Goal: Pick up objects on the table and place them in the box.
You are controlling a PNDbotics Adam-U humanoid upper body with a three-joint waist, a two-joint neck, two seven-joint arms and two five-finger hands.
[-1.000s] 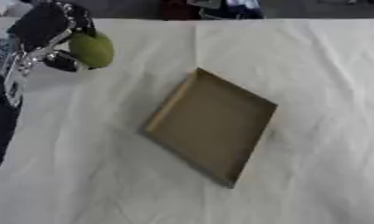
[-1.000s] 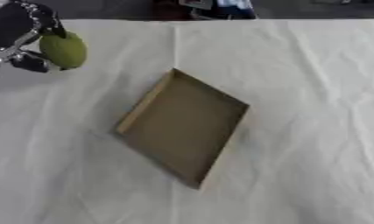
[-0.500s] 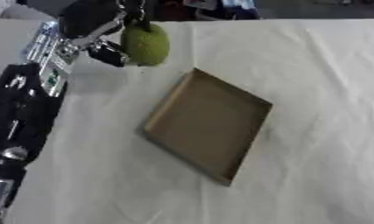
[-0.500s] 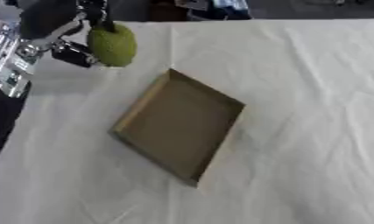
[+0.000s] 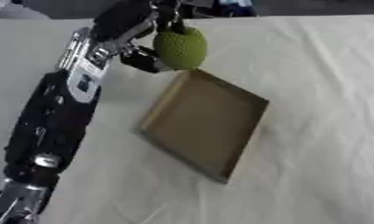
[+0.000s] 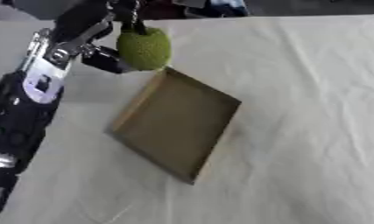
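the green fruit (image 5: pixel 180 48) hangs in the air just above the far corner of the box (image 5: pixel 205 120), pinched from the left by the left hand (image 5: pixel 147 26), whose fingers curl round its top so the underside is free to drop in. the shallow brown box lies empty and askew on the pale cloth (image 5: pixel 320 87), open side up to receive it. the right hand shows in neither view.

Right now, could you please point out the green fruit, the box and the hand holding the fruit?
green fruit (image 5: pixel 180 48), left eye view, middle of its bumpy skin
box (image 5: pixel 201 120), left eye view, bare floor inside
left hand (image 5: pixel 140 59), left eye view, dark thumb beside the fruit
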